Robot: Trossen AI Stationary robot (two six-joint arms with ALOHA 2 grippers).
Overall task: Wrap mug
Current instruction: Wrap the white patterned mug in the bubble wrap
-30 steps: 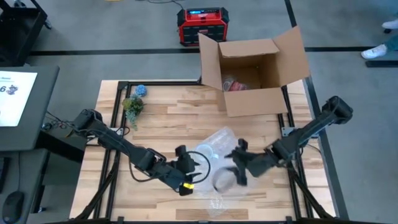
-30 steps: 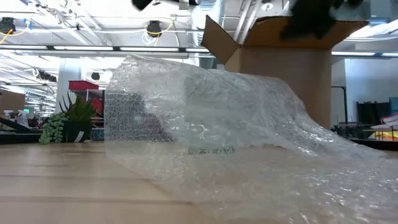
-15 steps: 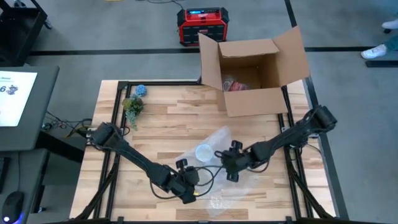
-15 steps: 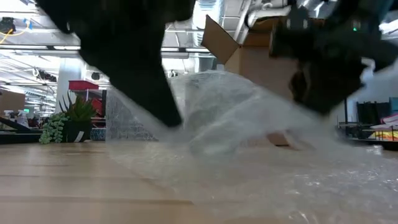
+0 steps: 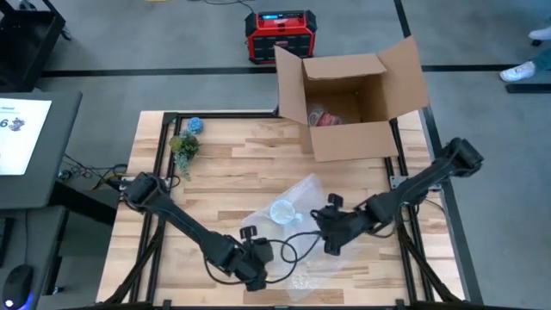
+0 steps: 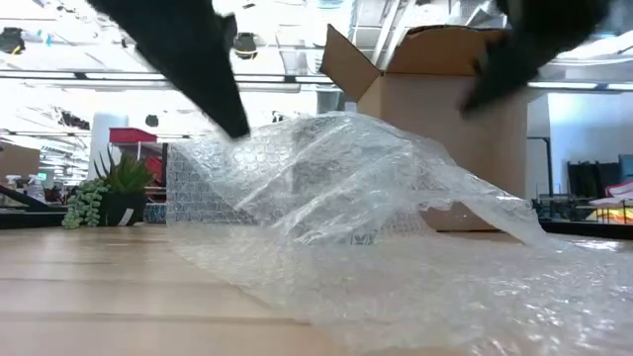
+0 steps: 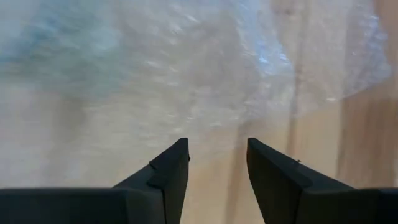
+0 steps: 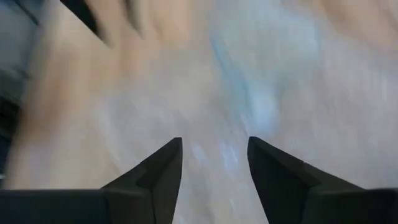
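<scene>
Writing: none legible on the mug point(image 5: 281, 210) or the bubble wrap point(image 5: 303, 194). A white screen at the left edge of the high view shows a dark character, partly cut off, too small to read with confidence.

Mug sits on the wooden desk point(image 5: 224, 155), near-centre, lying on the bubble wrap sheet. From above, its round open mouth faces up, so it stands upright with its long axis vertical. Handle direction cannot be told. In the low view the wrap point(image 6: 346, 198) humps up over the mug, which shows only as a dim shape through the plastic.

Left gripper point(image 5: 251, 255) is low at the near edge of the desk, left of the wrap's near corner; fingers point(image 7: 168, 171) parted, nothing between them, wrap ahead.

Right gripper point(image 5: 330, 226) is just right of the mug, over the wrap's right side; fingers point(image 8: 163, 168) spread apart and empty, view blurred.

Far side: open cardboard box point(image 5: 353, 95), flaps up, with a reddish item inside. Small green plant point(image 5: 183, 148) and blue ball point(image 5: 195, 125) at far left of desk. Red and black unit point(image 5: 277, 33) on the floor beyond.
</scene>
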